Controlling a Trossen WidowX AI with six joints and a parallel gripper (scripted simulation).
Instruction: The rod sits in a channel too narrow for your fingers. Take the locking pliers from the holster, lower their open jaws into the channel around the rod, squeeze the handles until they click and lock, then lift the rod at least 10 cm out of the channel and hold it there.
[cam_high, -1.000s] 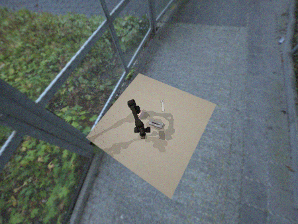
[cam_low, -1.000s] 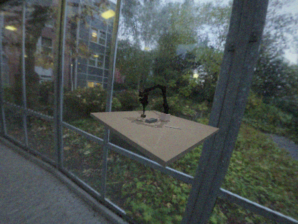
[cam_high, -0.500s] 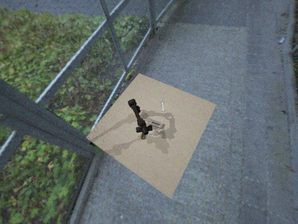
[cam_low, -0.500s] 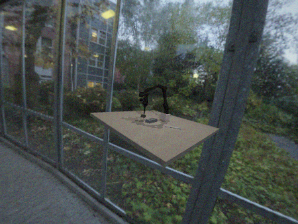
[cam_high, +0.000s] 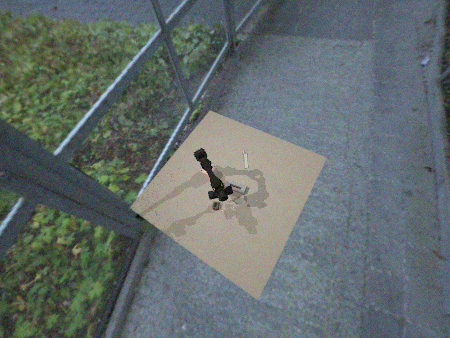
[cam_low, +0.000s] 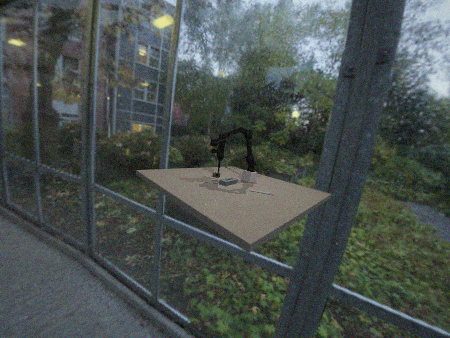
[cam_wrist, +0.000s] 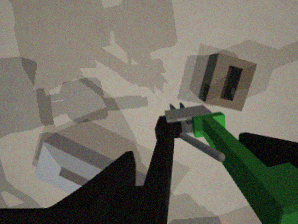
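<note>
My gripper (cam_high: 220, 194) (cam_low: 220, 156) (cam_wrist: 186, 149) is shut partway on the handles of the locking pliers, one handle green and one black. The pliers (cam_wrist: 212, 123) show grey jaws pointing away from the wrist camera, left of the green handle's top. A small tan box with a dark opening, apparently the holster (cam_high: 216, 205) (cam_low: 216, 175) (cam_wrist: 247, 85), stands beyond the jaws, up and right in the wrist view. The longer grey block, apparently the channel (cam_high: 244, 190) (cam_low: 228, 182) (cam_wrist: 75, 137), lies at the lower left there. I cannot make out the rod.
A thin pale strip (cam_high: 245, 160) (cam_low: 261, 192) lies on the tan table top (cam_high: 280, 210) (cam_low: 240, 215), on the other side of the grey block from the small box. The arm's shadows fall across the table around both blocks.
</note>
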